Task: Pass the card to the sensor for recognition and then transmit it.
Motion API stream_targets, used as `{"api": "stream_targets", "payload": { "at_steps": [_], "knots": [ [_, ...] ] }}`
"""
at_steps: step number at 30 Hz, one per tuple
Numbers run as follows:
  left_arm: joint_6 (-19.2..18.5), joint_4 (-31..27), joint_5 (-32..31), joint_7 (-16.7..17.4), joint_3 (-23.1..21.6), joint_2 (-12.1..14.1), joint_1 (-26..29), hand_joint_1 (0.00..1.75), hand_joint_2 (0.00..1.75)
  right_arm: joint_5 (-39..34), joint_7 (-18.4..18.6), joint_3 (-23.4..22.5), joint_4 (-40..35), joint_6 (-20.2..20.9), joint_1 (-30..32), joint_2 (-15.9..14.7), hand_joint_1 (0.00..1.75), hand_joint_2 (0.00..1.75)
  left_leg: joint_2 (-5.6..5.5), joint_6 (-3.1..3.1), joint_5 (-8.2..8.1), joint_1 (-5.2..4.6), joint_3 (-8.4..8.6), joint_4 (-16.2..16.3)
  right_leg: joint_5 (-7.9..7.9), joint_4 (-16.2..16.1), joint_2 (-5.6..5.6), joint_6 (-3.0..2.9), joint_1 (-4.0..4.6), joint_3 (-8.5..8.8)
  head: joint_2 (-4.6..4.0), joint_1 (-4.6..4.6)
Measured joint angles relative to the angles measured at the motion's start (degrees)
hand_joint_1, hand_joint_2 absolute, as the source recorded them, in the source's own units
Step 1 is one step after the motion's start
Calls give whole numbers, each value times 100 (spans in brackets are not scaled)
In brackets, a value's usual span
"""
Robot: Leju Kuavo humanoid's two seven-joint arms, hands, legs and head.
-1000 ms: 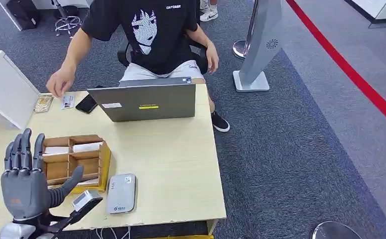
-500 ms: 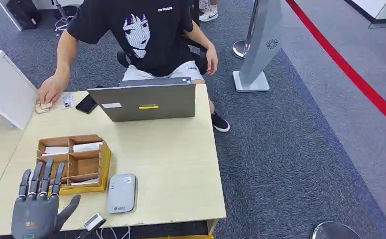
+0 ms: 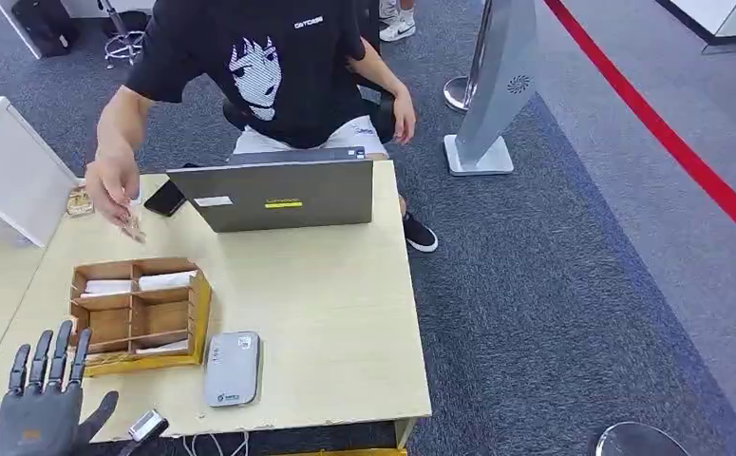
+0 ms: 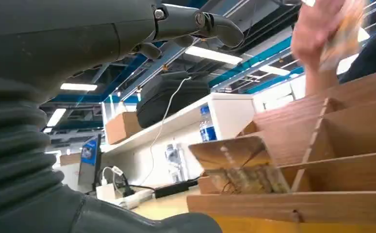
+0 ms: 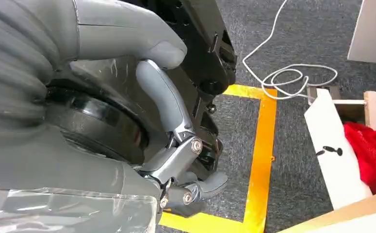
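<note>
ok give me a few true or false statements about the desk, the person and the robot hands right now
1. The left robot hand is open with its fingers spread, holding nothing. True.
2. The grey card reader sits inside the wooden organizer. False: it lies on the table beside the organizer.
3. The person's hand is raised above the table, holding something small. True.
4. The laptop is closed flat. False: it stands open, its lid's back toward the robot.
5. The right robot hand holds a card. False: its fingers are curled in with nothing in them.
</note>
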Motion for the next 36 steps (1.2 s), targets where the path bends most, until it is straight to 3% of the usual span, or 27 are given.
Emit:
{"api": "stream_targets", "payload": {
  "at_steps": [10, 21, 36],
  "knots": [
    [9, 227, -28, -120, 332, 59, -157, 0, 175, 37, 7, 0, 0, 0, -4, 0, 0, 175, 0, 0, 0, 0, 0, 0, 0, 0, 0, 0, 0, 0, -2, -2],
    [7, 461, -35, -179, 371, 100, -400, 0, 175, 103, 46, 0, 0, -2, -10, 0, 0, 175, 0, 0, 0, 0, 1, 0, 0, 0, 0, 0, 0, 0, 0, -2],
    [7, 588, -94, -59, -107, 15, -506, 0, 175, 116, 52, 9, 0, -7, -35, 0, 0, 175, 0, 0, 0, -1, 1, 0, 0, 0, 0, 0, 0, -1, 0, -4]
  ]
}}
